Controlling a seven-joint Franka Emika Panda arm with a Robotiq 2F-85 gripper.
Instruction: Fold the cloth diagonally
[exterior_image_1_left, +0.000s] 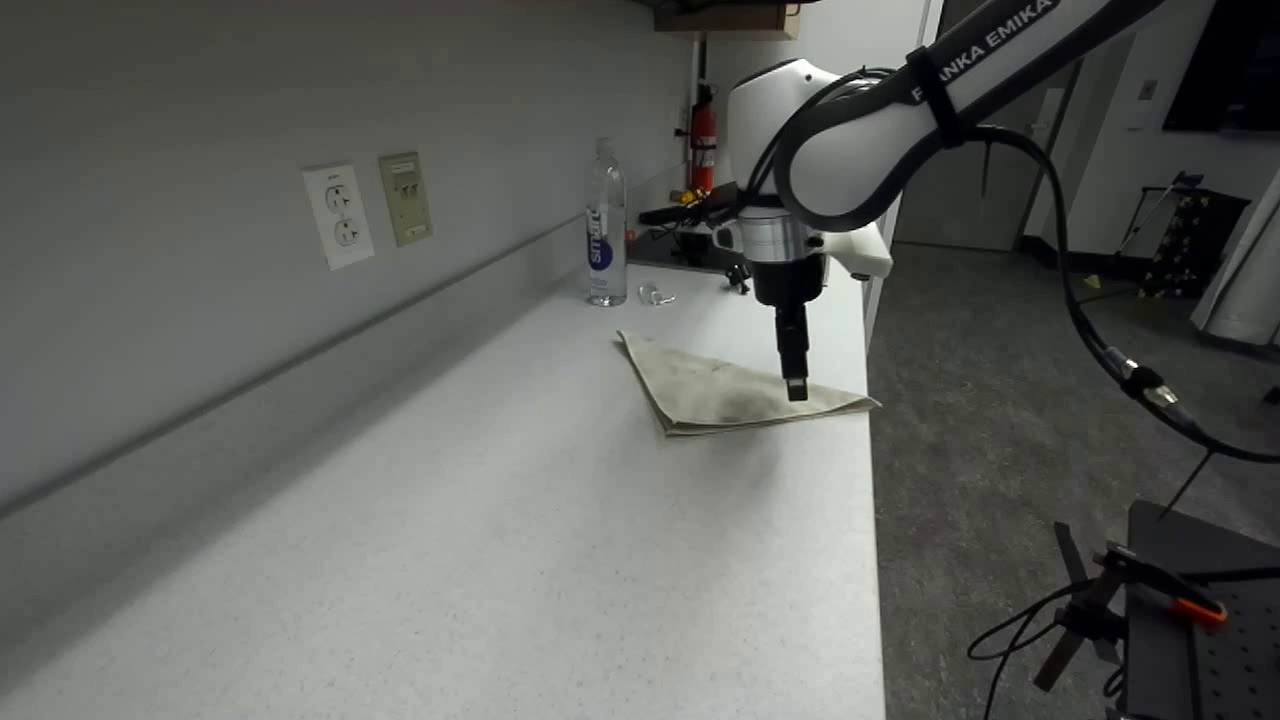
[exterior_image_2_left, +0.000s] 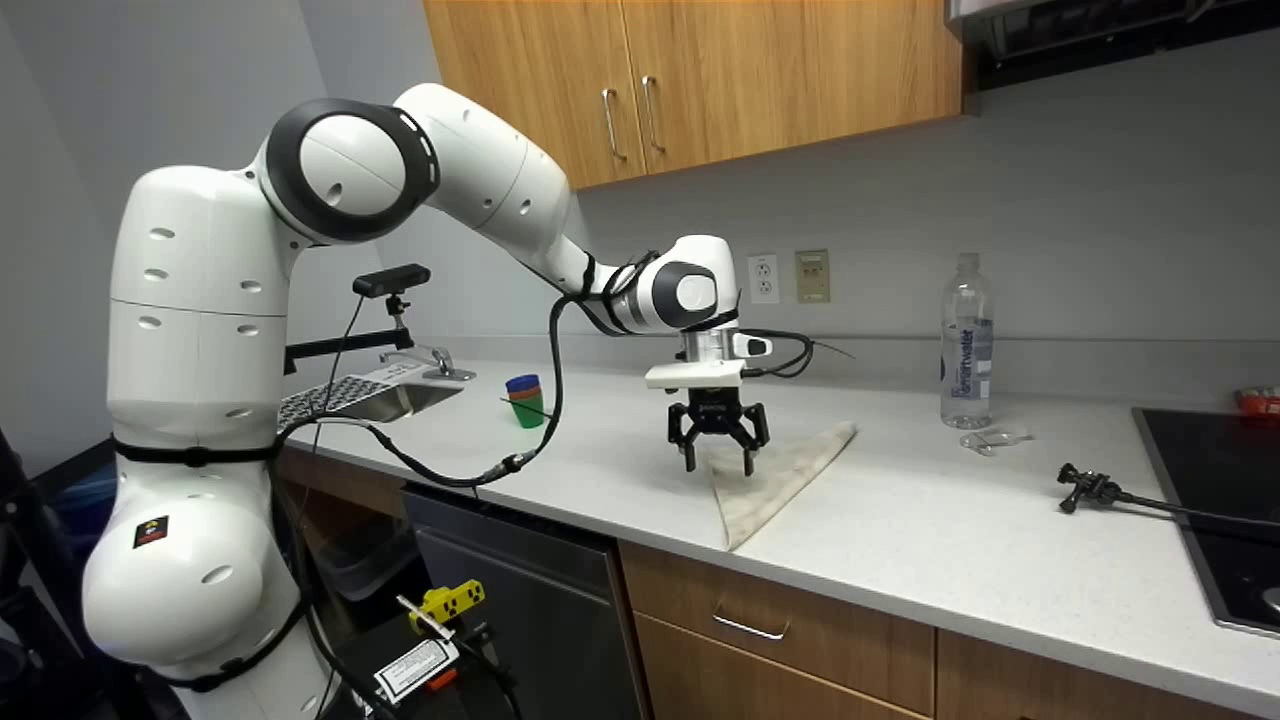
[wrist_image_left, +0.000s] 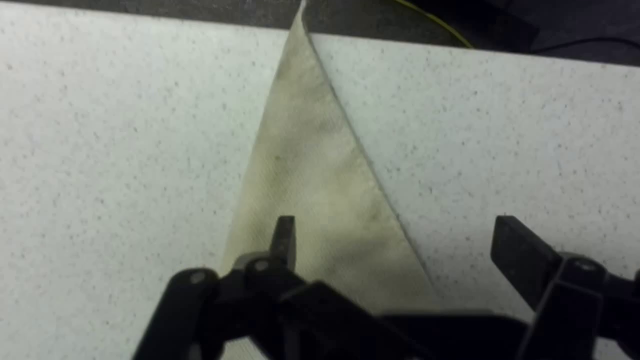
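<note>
In an exterior view, the pincer (exterior_image_2_left: 719, 463), spread wide and gripping nothing, hangs over the cloth (exterior_image_2_left: 770, 482), presumably to grasp it. The cloth lies on the bench (exterior_image_2_left: 900, 520) as a doubled, pale beige triangle, faintly blotched, one tip jutting past the front edge; farther right, near the wall (exterior_image_2_left: 870, 280), the bottle (exterior_image_2_left: 967, 370) stands, likely to leave working room.

wrist view | pincer (wrist_image_left: 395, 225) hides part of cloth (wrist_image_left: 320, 165); both are cut off toward 6 o'clock | in an exterior view, cooktop (exterior_image_2_left: 1230, 460) is cut off past 3 o'clock
</note>
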